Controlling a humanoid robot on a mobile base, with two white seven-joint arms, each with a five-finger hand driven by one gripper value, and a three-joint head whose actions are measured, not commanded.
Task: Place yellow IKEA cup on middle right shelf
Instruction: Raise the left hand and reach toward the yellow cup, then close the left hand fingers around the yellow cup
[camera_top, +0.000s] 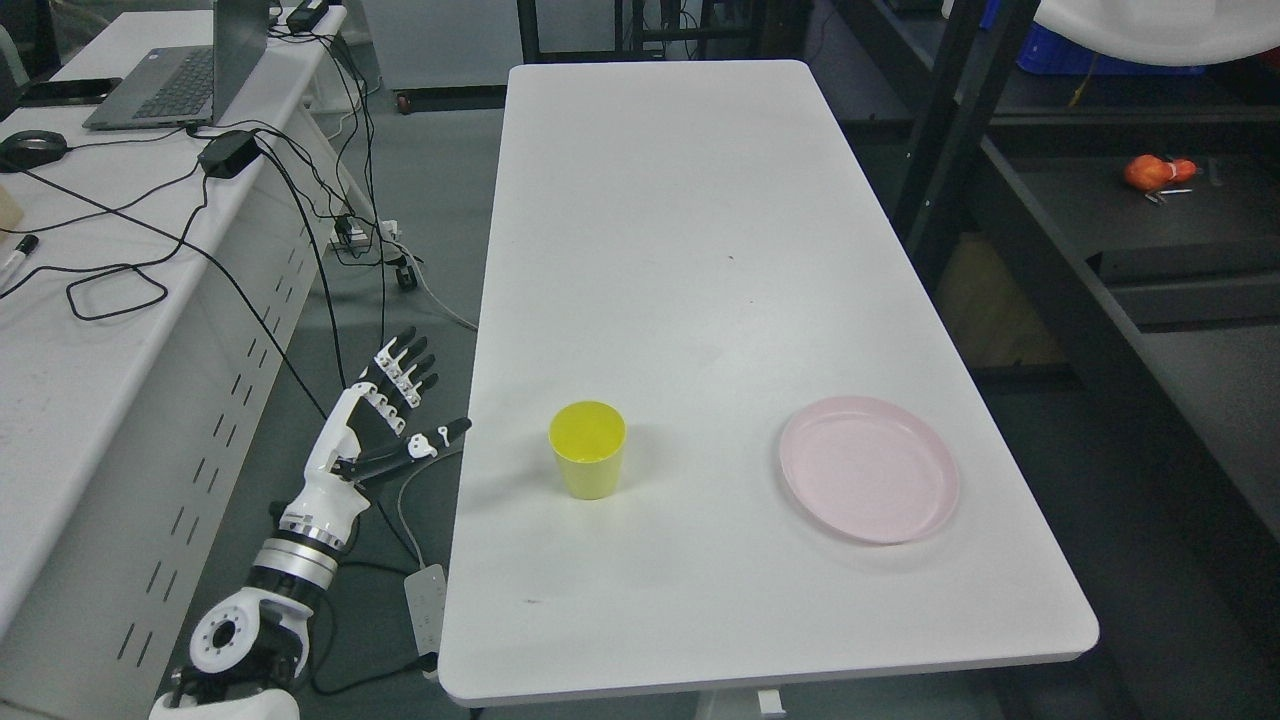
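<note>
White and black, the robot's left hand (385, 420) is up in the air beside the left edge of the white table (700, 250). Its arm comes in from the bottom left corner. The fingers (405, 365) are spread out straight and the thumb sticks out toward the table. The hand holds nothing. It hangs over the grey floor, not over the table top.

Near the hand, to its right, the yellow cup (588, 449) stands upright on the table. The hand and the cup do not touch. The cup is open at the top and looks empty inside.

Further right on the same table lies a pink plate (868, 469), well apart from the cup. It sits flat, close to the table's right edge.

On the floor under the hand is a white power strip (425, 607) with cords running to it.

To the left is a long white desk (90, 330). On it sit a grey laptop (185, 70), a black power brick (230, 153) and looping black cables (120, 280).

On the far right stands a dark shelf rack (1000, 170). Something orange (1158, 172) lies on one of its shelves, too small to name.
</note>
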